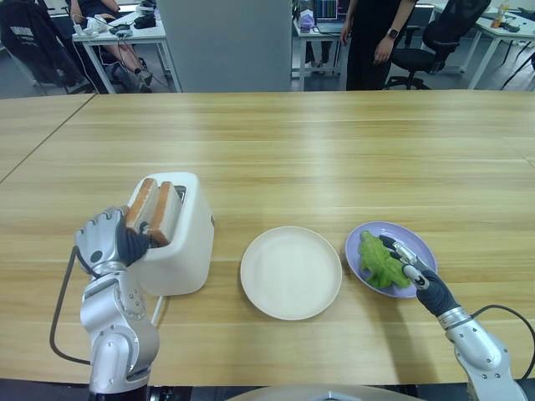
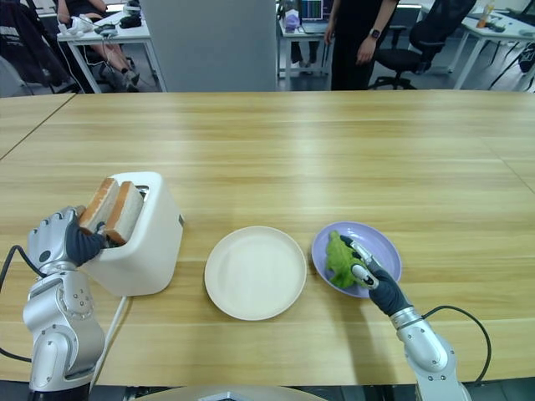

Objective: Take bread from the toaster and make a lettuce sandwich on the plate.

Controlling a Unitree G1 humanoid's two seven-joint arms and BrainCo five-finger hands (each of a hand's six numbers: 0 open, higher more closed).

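A white toaster stands at the near left of the wooden table, with two slices of bread sticking up from its slots. My left hand is at the toaster's left side, its fingers curled around the near end of the left slice. A bare cream plate lies in the middle. To its right, a purple plate holds a green lettuce leaf. My right hand lies over the purple plate's near right part, with straight fingers hovering over the lettuce's right side.
The toaster's pale cable runs toward the table's near left edge. The far half of the table is bare wood. Beyond it are desks, chairs and people, none touching these things.
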